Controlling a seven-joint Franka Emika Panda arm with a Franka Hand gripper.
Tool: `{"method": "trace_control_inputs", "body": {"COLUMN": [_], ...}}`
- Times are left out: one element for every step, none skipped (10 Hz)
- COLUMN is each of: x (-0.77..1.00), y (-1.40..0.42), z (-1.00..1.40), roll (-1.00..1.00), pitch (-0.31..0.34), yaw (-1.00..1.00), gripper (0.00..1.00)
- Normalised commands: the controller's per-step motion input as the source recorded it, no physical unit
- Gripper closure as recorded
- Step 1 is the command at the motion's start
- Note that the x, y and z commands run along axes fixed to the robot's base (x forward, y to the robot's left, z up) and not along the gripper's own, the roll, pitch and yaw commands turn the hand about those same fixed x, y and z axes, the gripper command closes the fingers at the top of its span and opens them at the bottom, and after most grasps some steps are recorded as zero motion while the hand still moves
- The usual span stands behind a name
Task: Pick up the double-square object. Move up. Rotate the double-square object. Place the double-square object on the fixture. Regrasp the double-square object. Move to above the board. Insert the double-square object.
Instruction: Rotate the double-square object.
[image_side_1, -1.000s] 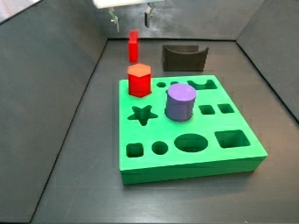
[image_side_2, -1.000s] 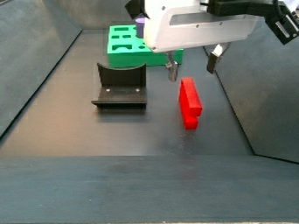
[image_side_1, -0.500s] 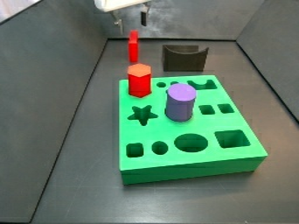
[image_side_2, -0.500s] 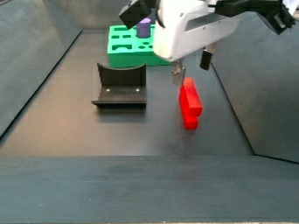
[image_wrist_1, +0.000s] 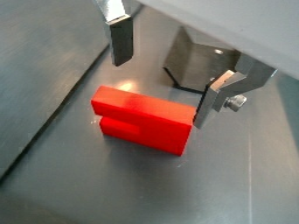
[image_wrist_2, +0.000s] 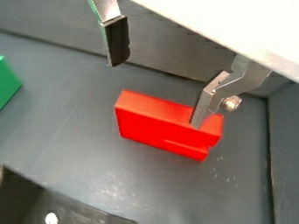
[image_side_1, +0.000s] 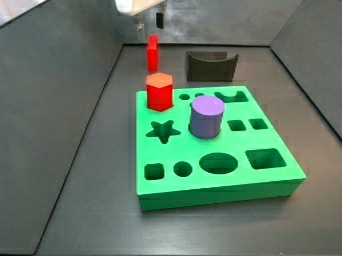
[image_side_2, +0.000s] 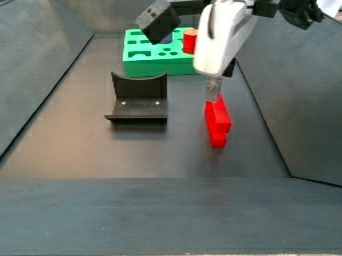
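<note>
- The board (image_side_1: 214, 150) is the biggest thing here: a green slab with star, round and square cut-outs. In a side view a red hexagonal peg (image_side_1: 159, 91) and a purple cylinder (image_side_1: 206, 116) already stand in it.
- The gripper (image_wrist_1: 158, 80) hangs low over the floor, well away from the board. Its silver fingers (image_wrist_2: 114, 37) stand apart above the red piece, and in both wrist views neither pad seems to touch it.
- The fixture (image_side_2: 138, 97), dark with a scooped top, sits on the floor beside the red piece; nothing rests on it.
- The double-square object (image_wrist_2: 170, 126) is on the dark floor, standing on its narrow edge beside the fixture (image_wrist_1: 205, 59) and directly under the open gripper (image_side_2: 214, 82). In a side view it shows as a thin upright red bar (image_side_1: 152, 52) beyond the board.
- Judged from this, the task is at its very first step: the pick-up. The jaws are still above the piece but not yet closed on it.
- Everything else is left: lifting, rotating, setting the piece on the fixture, regrasping, carrying it above the board and inserting it.
</note>
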Motion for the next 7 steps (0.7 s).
{"method": "trace_control_inputs", "body": {"x": [0.03, 0.03, 0.03, 0.03, 0.03, 0.03, 0.03], "y": [0.01, 0.01, 0.01, 0.01, 0.01, 0.01, 0.01], "z": [-0.04, -0.04, -0.04, -0.04, -0.04, -0.04, -0.04], "roll": [0.01, 0.01, 0.01, 0.01, 0.01, 0.01, 0.01], "pitch": [-0.004, -0.005, -0.005, -0.005, -0.005, -0.005, -0.006], "yaw": [1.00, 1.00, 1.00, 1.00, 1.00, 1.00, 1.00], "gripper": [0.00, 0.00, 0.00, 0.00, 0.00, 0.00, 0.00]}}
